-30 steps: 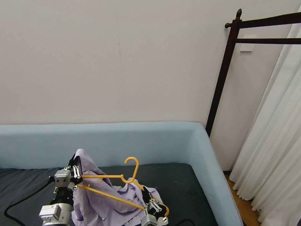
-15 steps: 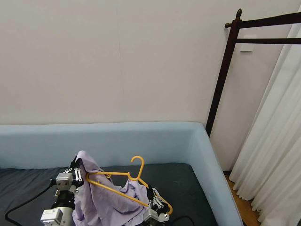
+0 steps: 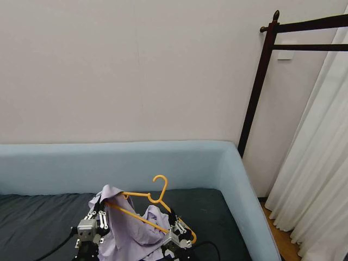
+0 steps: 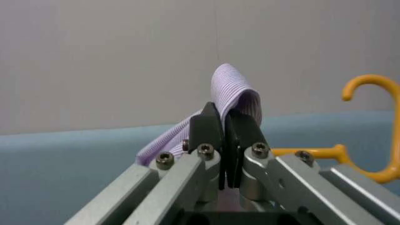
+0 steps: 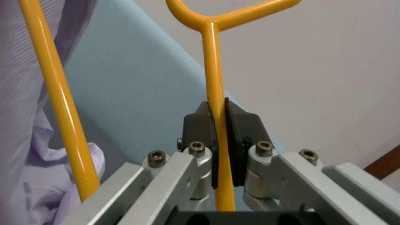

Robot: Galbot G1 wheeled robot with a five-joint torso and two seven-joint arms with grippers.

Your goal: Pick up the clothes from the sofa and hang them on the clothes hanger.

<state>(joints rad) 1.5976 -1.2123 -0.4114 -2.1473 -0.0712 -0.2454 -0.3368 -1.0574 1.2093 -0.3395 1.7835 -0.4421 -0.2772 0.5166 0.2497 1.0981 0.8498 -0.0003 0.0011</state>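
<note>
A lilac striped shirt [image 3: 129,231] hangs partly threaded on an orange hanger [image 3: 142,194] above the sofa's dark seat [image 3: 38,217]. My left gripper [image 3: 95,218] is shut on a raised fold of the shirt [image 4: 236,90], its fingertips [image 4: 225,125] pressed together on the cloth. Just below the hanger's hook my right gripper [image 3: 175,230] is shut on the orange bar [image 5: 214,70], which runs straight between its pads [image 5: 218,123]. The hanger tilts, its hook [image 3: 160,184] pointing up. A second orange bar [image 5: 56,93] lies against the shirt cloth [image 5: 31,187].
The light-blue sofa back [image 3: 136,163] and right armrest [image 3: 242,206] enclose the seat. A dark wooden clothes rack [image 3: 260,81] stands to the right behind the sofa, its top rail [image 3: 315,24] high up. White curtains [image 3: 321,179] hang at far right.
My left gripper has moved right and down with the shirt fold, closer to the right gripper. The hanger has shifted slightly right and tilts more steeply.
</note>
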